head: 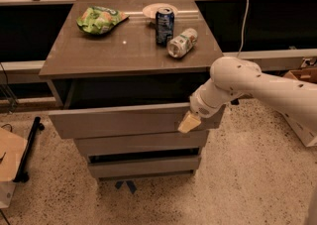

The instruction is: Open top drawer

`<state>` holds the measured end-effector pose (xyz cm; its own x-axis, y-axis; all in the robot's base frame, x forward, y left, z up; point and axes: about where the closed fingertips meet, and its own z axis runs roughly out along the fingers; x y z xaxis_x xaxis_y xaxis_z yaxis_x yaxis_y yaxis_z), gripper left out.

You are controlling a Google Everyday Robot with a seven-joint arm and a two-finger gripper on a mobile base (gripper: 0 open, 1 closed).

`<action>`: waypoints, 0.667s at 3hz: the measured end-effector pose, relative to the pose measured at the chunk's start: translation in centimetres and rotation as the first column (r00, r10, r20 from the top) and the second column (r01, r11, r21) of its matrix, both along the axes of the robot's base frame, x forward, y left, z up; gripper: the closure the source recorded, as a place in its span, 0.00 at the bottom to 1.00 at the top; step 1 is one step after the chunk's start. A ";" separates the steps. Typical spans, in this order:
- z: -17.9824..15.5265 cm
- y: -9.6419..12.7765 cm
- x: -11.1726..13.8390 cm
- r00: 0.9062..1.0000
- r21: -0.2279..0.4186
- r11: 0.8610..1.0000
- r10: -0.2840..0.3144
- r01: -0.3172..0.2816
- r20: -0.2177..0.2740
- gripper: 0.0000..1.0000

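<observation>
The top drawer (119,121) is a wide grey-brown flat front with no handle. It stands pulled out from the cabinet, with a dark gap behind and above it. Two shorter grey drawer fronts (141,143) sit below it. My gripper (189,122) hangs from the white arm (247,83) at the right end of the top drawer's front, its pale tan fingertip against the panel near the lower edge.
The cabinet top (99,53) carries a green snack bag (100,19), a white plate (157,9), an upright blue can (164,20) and a can lying on its side (182,43). A cardboard box (10,162) stands on the floor at left. A railing runs behind.
</observation>
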<state>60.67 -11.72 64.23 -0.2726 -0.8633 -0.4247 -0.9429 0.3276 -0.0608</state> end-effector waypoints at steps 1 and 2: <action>0.9 0.0 0.0 1.000 0.000 1.000 0.000 0.000 0.000 0.71; 1.6 0.0 0.0 1.000 0.000 1.000 0.000 0.000 0.000 0.94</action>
